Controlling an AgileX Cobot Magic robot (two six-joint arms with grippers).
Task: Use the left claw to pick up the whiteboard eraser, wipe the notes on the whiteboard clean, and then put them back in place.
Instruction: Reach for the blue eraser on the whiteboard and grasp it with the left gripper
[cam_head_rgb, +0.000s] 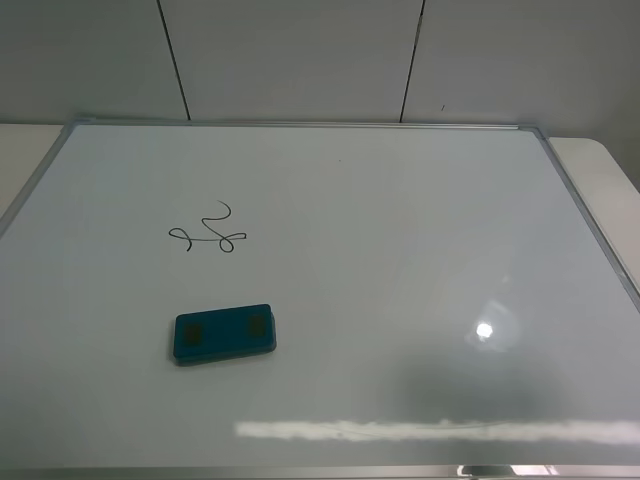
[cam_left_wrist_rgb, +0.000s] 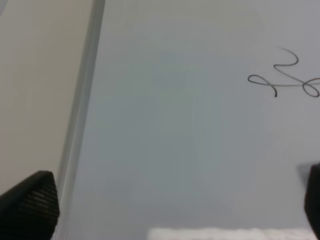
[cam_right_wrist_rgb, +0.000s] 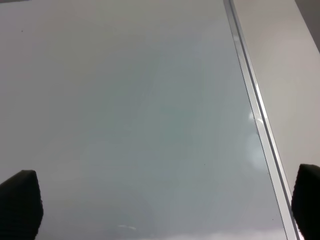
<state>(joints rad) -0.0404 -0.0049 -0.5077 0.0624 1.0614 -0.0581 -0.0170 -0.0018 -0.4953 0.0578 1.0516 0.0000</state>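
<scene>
Left hand (cam_left_wrist_rgb: 172, 202) spread wide over whiteboard (cam_left_wrist_rgb: 175, 140), near its frame (cam_left_wrist_rgb: 82, 100); right hand (cam_right_wrist_rgb: 164, 202) spread too.

notes (cam_left_wrist_rgb: 287, 79) clipped at edge, left tool (cam_left_wrist_rgb: 172, 202) and right tool (cam_right_wrist_rgb: 164, 202) mostly cropped

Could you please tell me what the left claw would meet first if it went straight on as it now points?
Most likely the bare whiteboard, near its frame. The left claw is open, and the notes lie off to one side of its line. The whiteboard eraser is outside its wrist view.
</scene>
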